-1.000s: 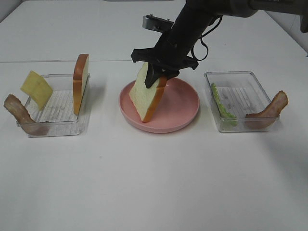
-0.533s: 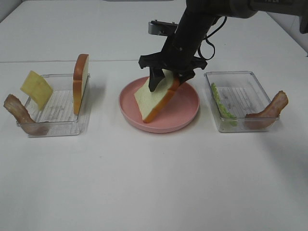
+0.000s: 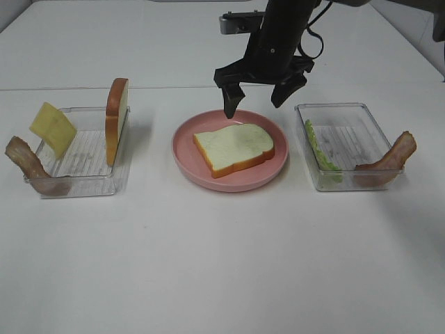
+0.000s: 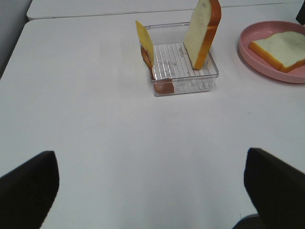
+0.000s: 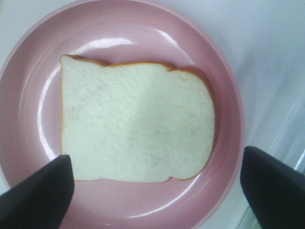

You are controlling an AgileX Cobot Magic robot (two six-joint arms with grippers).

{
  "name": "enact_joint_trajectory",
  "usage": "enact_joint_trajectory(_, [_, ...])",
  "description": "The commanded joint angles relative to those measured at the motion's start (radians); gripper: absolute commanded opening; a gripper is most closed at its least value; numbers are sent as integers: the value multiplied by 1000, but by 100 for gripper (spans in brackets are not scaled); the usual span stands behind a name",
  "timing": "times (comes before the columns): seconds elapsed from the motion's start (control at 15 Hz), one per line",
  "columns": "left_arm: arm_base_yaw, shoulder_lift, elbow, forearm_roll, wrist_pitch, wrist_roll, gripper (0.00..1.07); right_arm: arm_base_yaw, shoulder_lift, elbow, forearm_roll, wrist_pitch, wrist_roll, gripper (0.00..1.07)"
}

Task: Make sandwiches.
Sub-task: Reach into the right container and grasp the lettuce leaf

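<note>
Base bread slice point(image 3: 234, 148) lies flat, white face up, in the middle of the pink plate point(image 3: 186, 163) on the table point(image 3: 222, 264). Right end effector point(image 3: 255, 104) hovers over the plate's far rim, fingers wide apart, empty, not touching the slice. Left end effector point(image 4: 152, 191) is also spread and empty, well off to the plate's left in front of the left tray point(image 3: 76, 188).

Fillings:
- Left tray, left of the plate: second bread slice point(image 3: 117, 118) on edge against the wall nearest the plate, cheese point(image 3: 52, 129) leaning, bacon strip point(image 3: 28, 167) draped over the corner farthest from the plate.
- Right tray point(image 3: 334, 106), right of the plate: lettuce point(image 3: 316, 149) against the wall nearest the plate, other bacon strip point(image 3: 389, 158) over the corner farthest from the plate.

Judgement: base layer is done and the release looks clean. To do it well, lift clear straight up so a finger doesn't drag the slice off centre. Lettuce is the likely next pick for the right arm. It sits tight against the tray wall, so pinch its top edge, not the wall. Lay it centred on the slice and let go low. The second bread slice goes on last.
</note>
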Motion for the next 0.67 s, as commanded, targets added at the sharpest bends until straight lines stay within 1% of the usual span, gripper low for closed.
enact_joint_trajectory(0.07, [3,-14,3,-7,-3,-4,100,-1,-42,-17,-30,30,-22,91])
enact_joint_trajectory(0.33, [3,-13,3,-7,-3,-4,100,-1,-158,-23,-65,126,-24,91])
enact_joint_trajectory(0.47, [3,-13,3,-7,-3,-4,100,-2,-228,-16,-141,194,16,91])
enact_joint_trajectory(0.6, [3,-13,3,-7,-3,-4,100,-2,-283,57,-145,211,8,91])
enact_joint_trajectory(0.67, [3,-13,3,-7,-3,-4,100,-2,-321,143,-148,211,23,91])
